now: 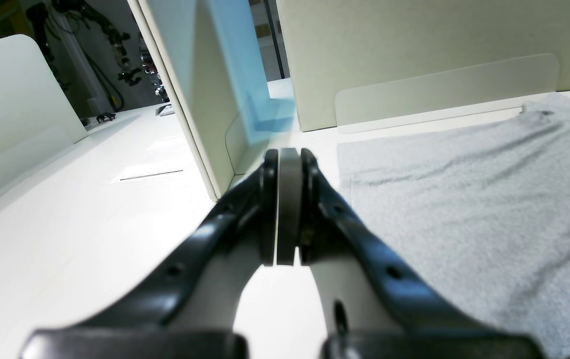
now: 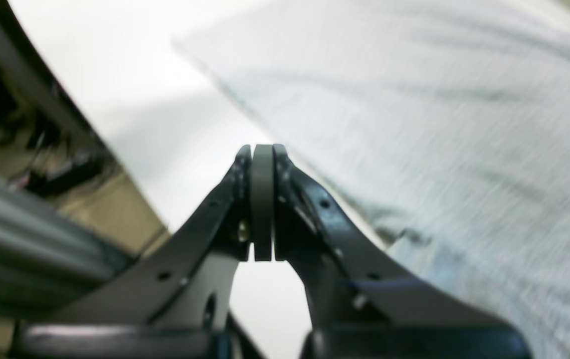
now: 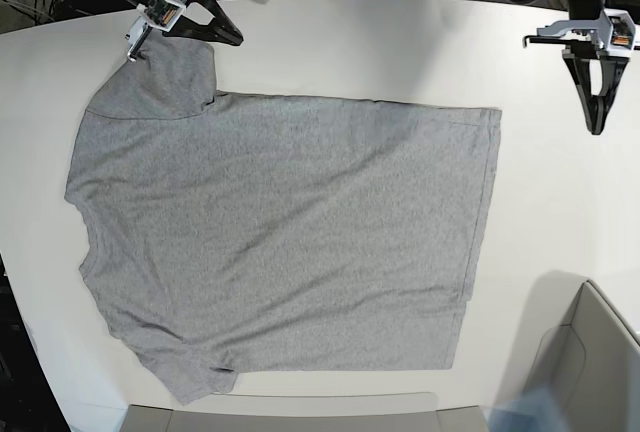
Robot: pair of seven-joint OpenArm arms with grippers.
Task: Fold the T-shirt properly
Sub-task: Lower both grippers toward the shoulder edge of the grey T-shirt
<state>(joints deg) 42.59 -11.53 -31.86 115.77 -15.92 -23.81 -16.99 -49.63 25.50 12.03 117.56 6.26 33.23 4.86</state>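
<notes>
Both grippers are closed on nothing. Left gripper (image 3: 598,127), at the base view's upper right, is held high over bare table (image 3: 350,42), pointing nearer level than down, well clear of the T-shirt (image 3: 280,242); in the left wrist view (image 1: 288,154) its two black fingers (image 1: 225,224) meet on grey pads pressed flat together, with the shirt's hemmed bottom edge lying to their right. Right gripper (image 3: 135,50), at the base view's upper left, is held high above the table, with its tip appearing near the upper sleeve (image 3: 165,77); it does not touch the cloth. In the right wrist view (image 2: 262,147), which is blurred, its pads are likewise shut together, and grey fabric (image 2: 414,124) fills the right side of the picture.

T-shirt: heather grey, short-sleeved, spread flat and unfolded across the middle of the white table, plain side up. Neck and shoulders point toward the base view's left, the straight hem toward its right. One sleeve reaches toward the far edge at upper left, the other (image 3: 190,377) toward the near edge at lower left. Shallow creases run diagonally across the body.

Pale upright panels (image 1: 434,55) stand beyond the hem in the left wrist view; one panel corner (image 3: 590,352) shows at the base view's lower right.
</notes>
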